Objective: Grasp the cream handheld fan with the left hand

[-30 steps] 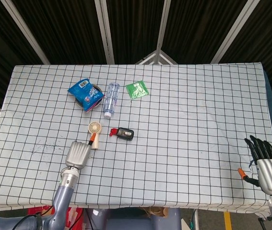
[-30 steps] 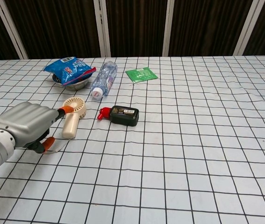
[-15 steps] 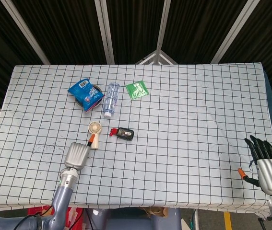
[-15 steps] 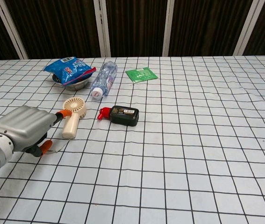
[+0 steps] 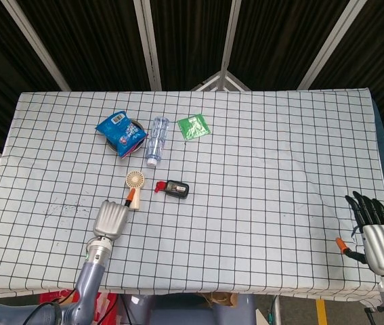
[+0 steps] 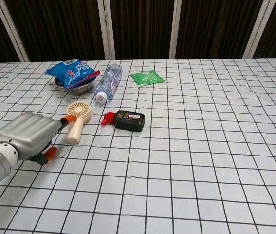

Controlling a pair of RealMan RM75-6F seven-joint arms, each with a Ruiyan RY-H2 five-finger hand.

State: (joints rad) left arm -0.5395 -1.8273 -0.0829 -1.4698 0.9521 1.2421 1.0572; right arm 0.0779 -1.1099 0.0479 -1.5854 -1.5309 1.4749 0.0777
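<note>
The cream handheld fan (image 5: pixel 135 181) lies flat on the checked cloth, round head away from me and handle (image 6: pixel 73 131) pointing toward me. My left hand (image 5: pixel 110 219) sits low just left of the handle, its grey back (image 6: pixel 28 134) up. One orange-tipped finger (image 6: pixel 68 118) reaches the fan where head meets handle, and another orange tip (image 6: pixel 50 152) rests on the cloth. Nothing is held. My right hand (image 5: pixel 374 237) rests at the table's near right edge with fingers spread and empty.
A black bottle with a red cap (image 6: pixel 127 120) lies just right of the fan. Behind it are a clear water bottle (image 6: pixel 108 83), a blue snack bag on a metal bowl (image 6: pixel 72 73) and a green packet (image 6: pixel 147 77).
My left hand dipped back slightly, then came forward again beside the handle. The fan has shifted a touch to the right. The right hand has not moved.
</note>
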